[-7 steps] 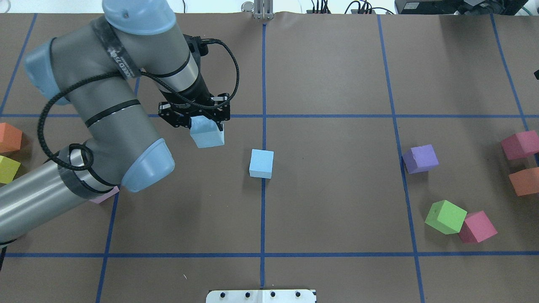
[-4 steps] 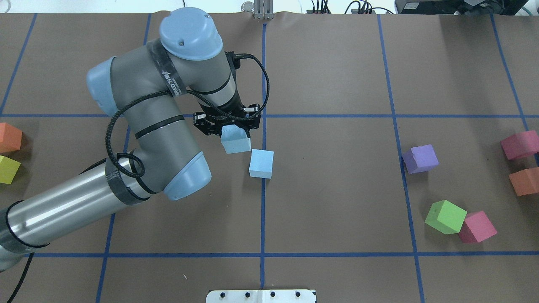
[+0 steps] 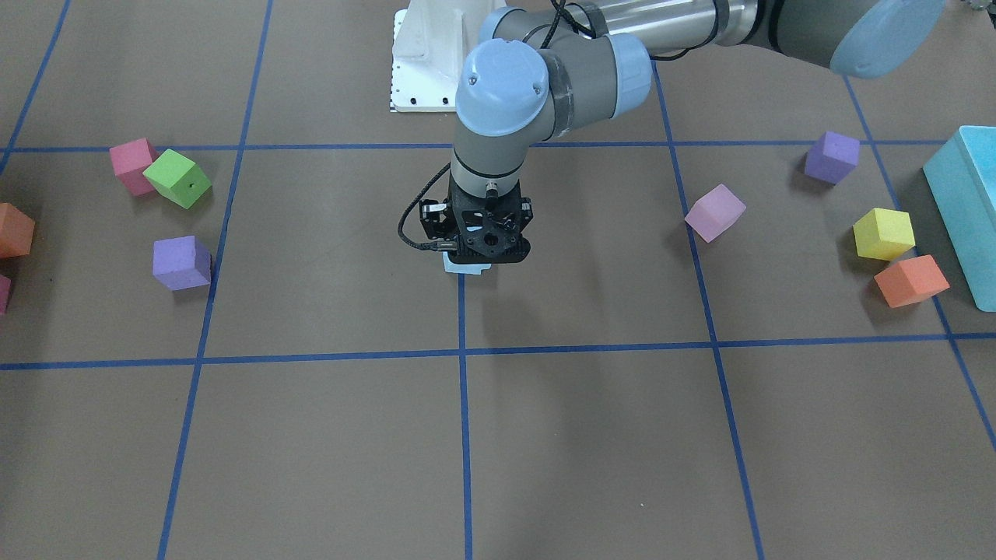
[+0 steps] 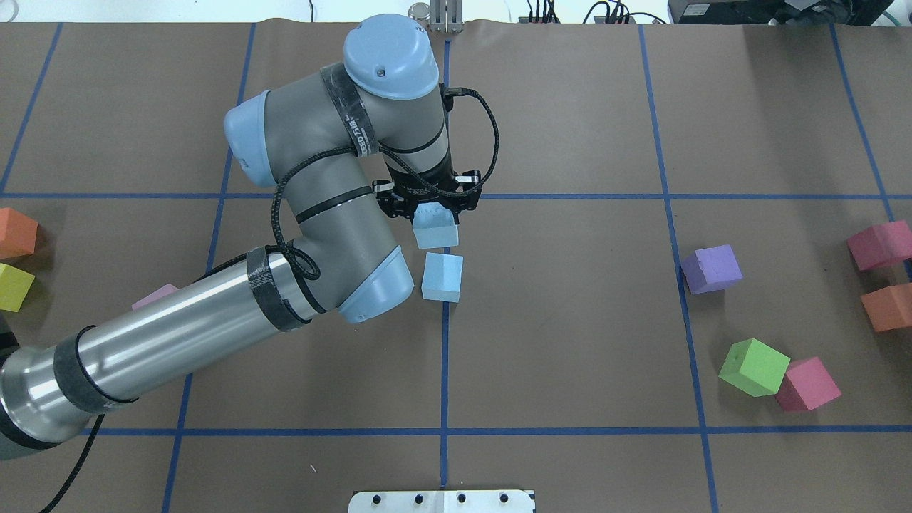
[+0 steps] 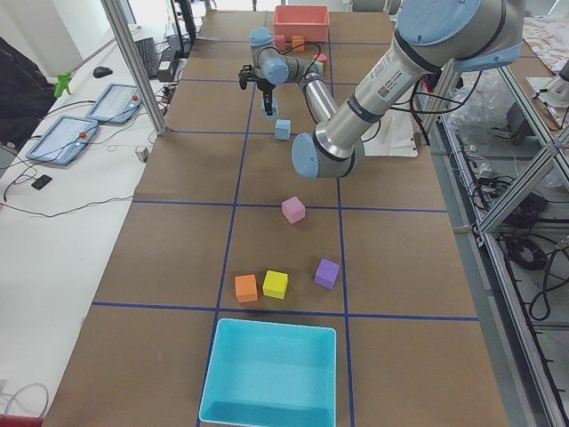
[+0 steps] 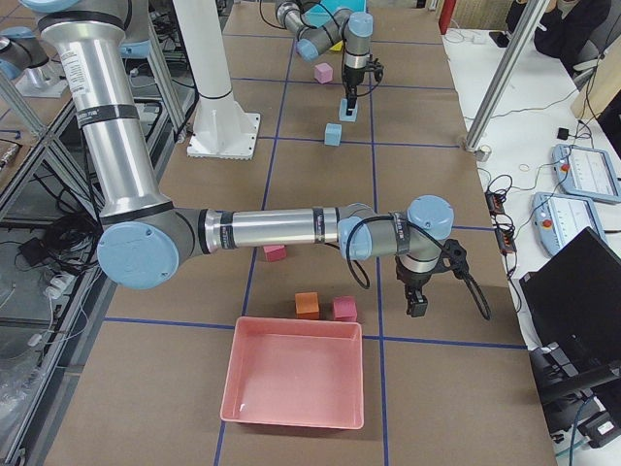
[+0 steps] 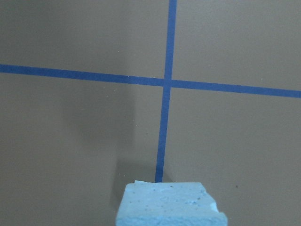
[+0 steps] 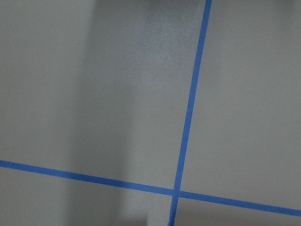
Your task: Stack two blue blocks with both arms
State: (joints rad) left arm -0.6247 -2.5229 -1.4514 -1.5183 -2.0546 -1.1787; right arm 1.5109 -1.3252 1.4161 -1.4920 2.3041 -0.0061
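My left gripper (image 4: 434,219) is shut on a sky-blue block (image 4: 435,233) and holds it above the table, at the centre tape line. The second blue block (image 4: 442,277) lies on the table just on the near side of it, apart from it. The held block fills the bottom edge of the left wrist view (image 7: 169,207); the lying block just peeks out from behind it. In the front view a sliver of blue (image 3: 464,268) shows under the left gripper. My right gripper (image 6: 415,306) hangs over the table's right end; I cannot tell whether it is open or shut.
A purple cube (image 4: 710,268), a green cube (image 4: 754,367) and pink cubes (image 4: 808,384) lie to the right. Orange (image 4: 16,232) and yellow (image 4: 14,286) cubes lie at the left edge. A turquoise box (image 5: 271,374) and a pink tray (image 6: 294,384) stand at the table's ends.
My left arm has swung to the right with the blue block in its gripper, from the left cell up to the centre line beside the lying block. The lying block has not moved.
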